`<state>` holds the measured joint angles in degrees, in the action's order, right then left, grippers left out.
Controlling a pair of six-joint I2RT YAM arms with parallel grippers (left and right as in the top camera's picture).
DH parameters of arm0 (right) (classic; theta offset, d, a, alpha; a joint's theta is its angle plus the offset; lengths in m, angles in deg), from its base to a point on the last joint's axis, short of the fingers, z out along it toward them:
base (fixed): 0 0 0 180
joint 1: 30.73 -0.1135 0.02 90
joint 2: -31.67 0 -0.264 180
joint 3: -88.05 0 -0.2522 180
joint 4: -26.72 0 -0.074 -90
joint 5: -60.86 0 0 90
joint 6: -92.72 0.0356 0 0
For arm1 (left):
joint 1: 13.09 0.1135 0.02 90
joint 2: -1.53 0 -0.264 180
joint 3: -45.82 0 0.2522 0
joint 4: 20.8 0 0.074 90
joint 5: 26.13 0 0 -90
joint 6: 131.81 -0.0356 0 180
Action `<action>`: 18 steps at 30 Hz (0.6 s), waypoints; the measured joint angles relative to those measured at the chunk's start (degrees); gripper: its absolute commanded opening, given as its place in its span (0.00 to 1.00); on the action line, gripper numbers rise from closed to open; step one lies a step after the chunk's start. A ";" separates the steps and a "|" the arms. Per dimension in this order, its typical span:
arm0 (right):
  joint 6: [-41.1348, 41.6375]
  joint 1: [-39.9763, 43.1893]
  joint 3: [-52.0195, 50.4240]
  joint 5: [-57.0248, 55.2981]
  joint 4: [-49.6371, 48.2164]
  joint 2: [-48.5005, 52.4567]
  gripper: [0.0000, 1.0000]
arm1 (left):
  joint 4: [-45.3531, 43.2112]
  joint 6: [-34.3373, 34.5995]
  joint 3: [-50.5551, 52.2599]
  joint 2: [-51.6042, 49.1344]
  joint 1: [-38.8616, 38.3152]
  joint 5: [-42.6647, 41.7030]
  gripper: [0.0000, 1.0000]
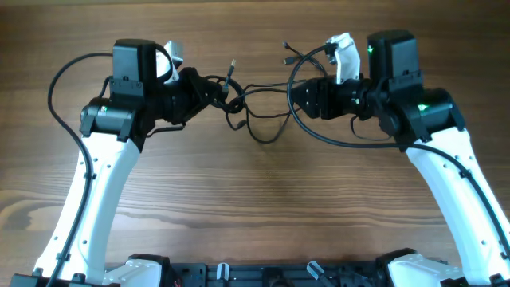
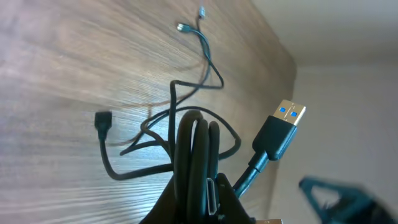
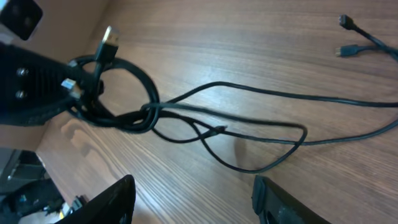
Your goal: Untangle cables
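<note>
The cables (image 1: 253, 112) are thin black cords tangled near the table's far middle. My left gripper (image 1: 213, 94) is shut on a looped bundle of them (image 2: 198, 155), and a blue-tipped USB plug (image 2: 281, 127) sticks up beside the jaws. Loose strands trail to small plugs (image 2: 189, 22) on the wood. My right gripper (image 1: 299, 97) is open and empty, its fingers (image 3: 193, 199) just right of the loose loop (image 3: 249, 143). The right wrist view shows the knot (image 3: 149, 112) with the left gripper (image 3: 65, 93) holding the coil.
The wooden table (image 1: 255, 207) spreads in front of both arms. Thick black arm wires (image 1: 335, 139) curve beside the left arm (image 1: 60, 104) and under the right arm. Two small plugs (image 1: 288, 54) lie at the far edge near the right arm.
</note>
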<state>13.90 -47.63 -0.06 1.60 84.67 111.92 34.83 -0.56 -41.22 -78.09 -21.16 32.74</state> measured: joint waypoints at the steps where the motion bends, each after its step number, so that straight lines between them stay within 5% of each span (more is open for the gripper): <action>1: 0.17 -0.33 0.00 -0.15 0.04 0.00 0.62 | -0.02 1.01 0.00 0.00 0.00 0.50 0.04; 7: 0.59 -1.38 0.00 -0.39 0.13 0.00 0.62 | 2.27 26.97 0.00 0.00 0.00 4.35 0.04; 18: 0.59 -5.49 0.00 -0.48 -1.40 0.00 0.62 | 3.63 50.93 0.00 0.00 0.00 5.81 0.04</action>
<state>14.49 -53.12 -0.06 1.12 83.27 111.92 38.46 50.37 -41.22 -78.09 -21.16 38.55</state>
